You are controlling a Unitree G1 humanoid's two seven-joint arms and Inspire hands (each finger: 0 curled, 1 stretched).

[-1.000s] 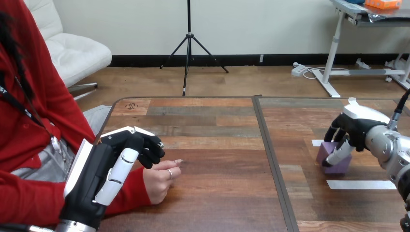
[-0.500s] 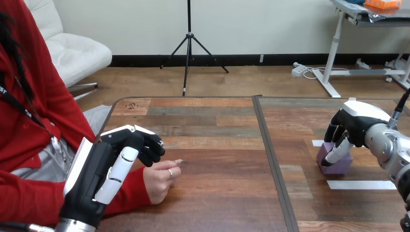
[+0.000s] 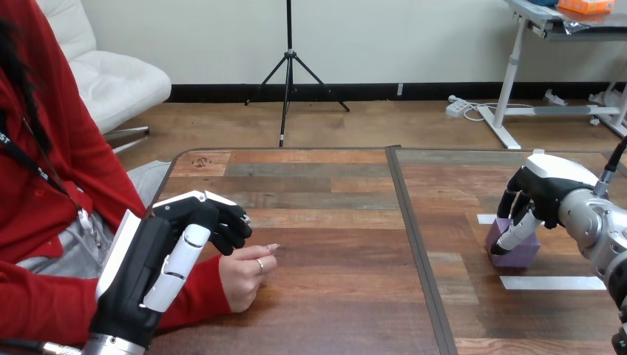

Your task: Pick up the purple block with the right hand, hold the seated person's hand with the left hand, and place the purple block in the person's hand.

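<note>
Right hand (image 3: 543, 194) clasps the purple block (image 3: 517, 254) near the table's (image 3: 333, 296) right edge; left hand (image 3: 151, 259) beside the person's hand (image 3: 248, 275) at the left edge, its grip empty.

Purple block (image 3: 520, 254): top and rear hidden by the right hand (image 3: 547, 194) curled round it.
Person's hand (image 3: 242, 279): wrist side covered by the left hand (image 3: 148, 266); we cannot tell whether the two touch.
Right forearm (image 3: 600, 231): cut by the right edge.
Worktop (image 3: 333, 296): near edge cut off.

Bright even light w/ soft shadows
</note>
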